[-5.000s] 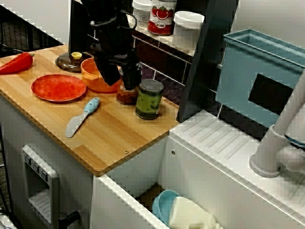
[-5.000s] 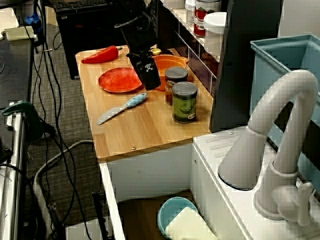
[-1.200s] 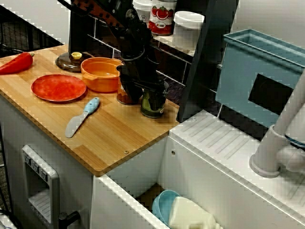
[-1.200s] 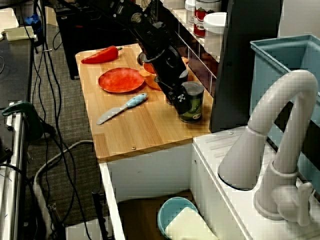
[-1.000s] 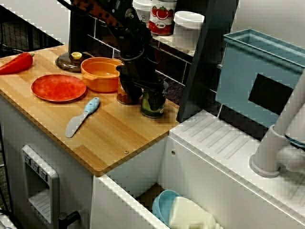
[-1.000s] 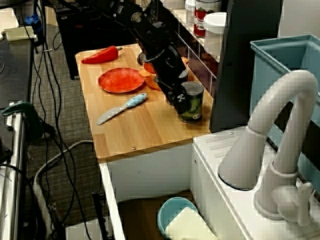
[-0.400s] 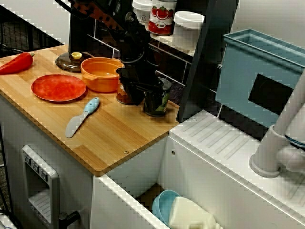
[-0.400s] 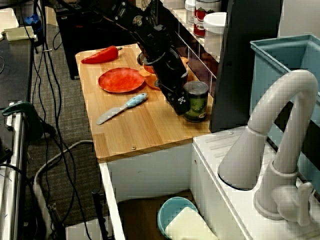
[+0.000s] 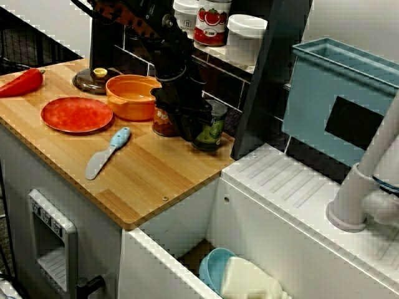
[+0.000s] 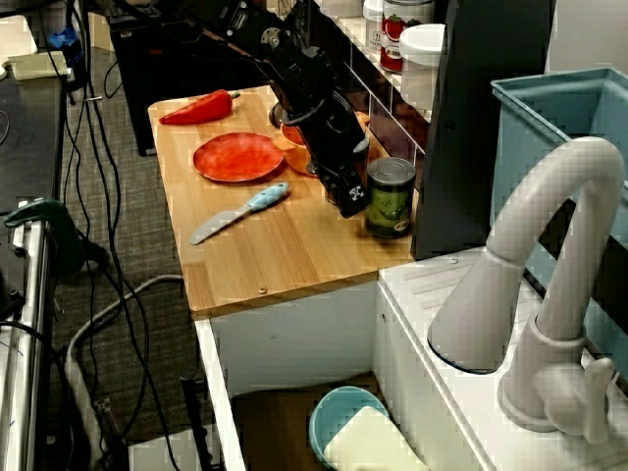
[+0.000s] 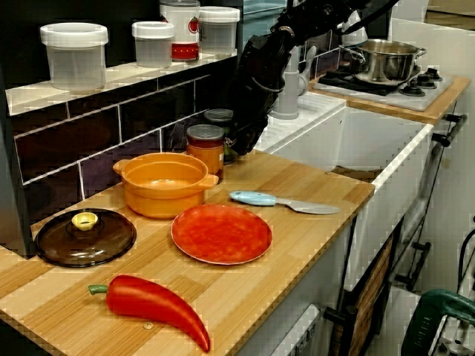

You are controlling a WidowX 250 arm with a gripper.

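Observation:
A green-labelled can (image 9: 212, 129) stands on the wooden counter (image 9: 143, 180), close to the dark shelf post (image 9: 265, 81). My gripper (image 9: 190, 128) is low on the counter against the can's left side, between it and a red sauce jar (image 9: 163, 123). In the view from the sink end, the gripper (image 10: 349, 201) sits just left of the can (image 10: 391, 200), which shows whole. From the far end of the counter, the arm hides most of the can (image 11: 218, 116) behind the jar (image 11: 205, 147). The fingers form one dark mass, so their gap is unreadable.
An orange pot (image 9: 131, 96), a red plate (image 9: 76, 114), a blue-handled knife (image 9: 109, 151), a red pepper (image 9: 22, 82) and a brown lid (image 9: 93, 80) lie to the left. A sink with a blue bowl (image 9: 213, 266), a faucet (image 10: 549, 294) and a blue bin (image 9: 340, 93) lie to the right.
The gripper came down from above the pot and jar to the can. Over the last second the can has slid right, toward the shelf post, with the gripper staying at its left.

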